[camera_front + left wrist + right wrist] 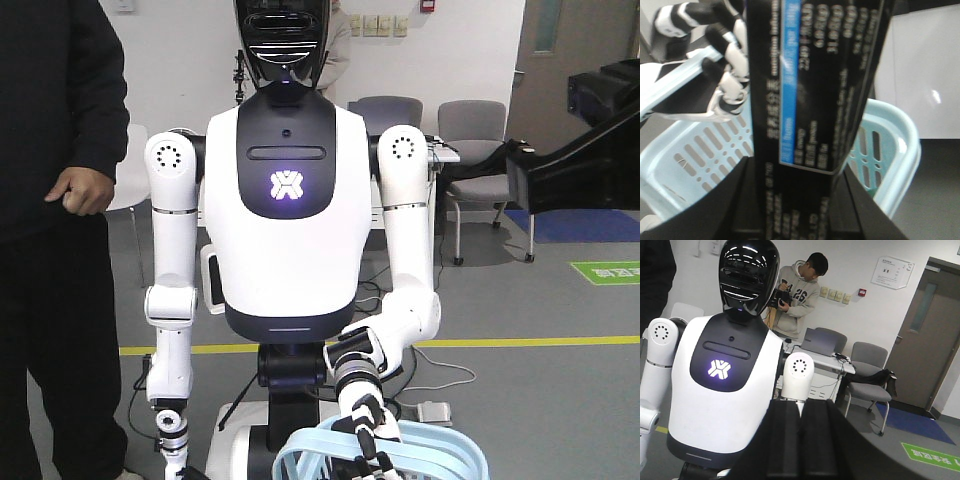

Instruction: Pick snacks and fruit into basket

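The left gripper (800, 215) is clamped on the black-and-blue box (810, 90), poised just over the light blue basket (900, 140) — a humanoid's hand (725, 75) grips its handle (675, 82) at ten o'clock. Next, I'd say: lower, then let go. The right gripper (800, 440) is closed on nothing.

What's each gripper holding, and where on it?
Left gripper clamps the black-and-blue box by its near end, one finger on each side. Right gripper is shut on nothing.
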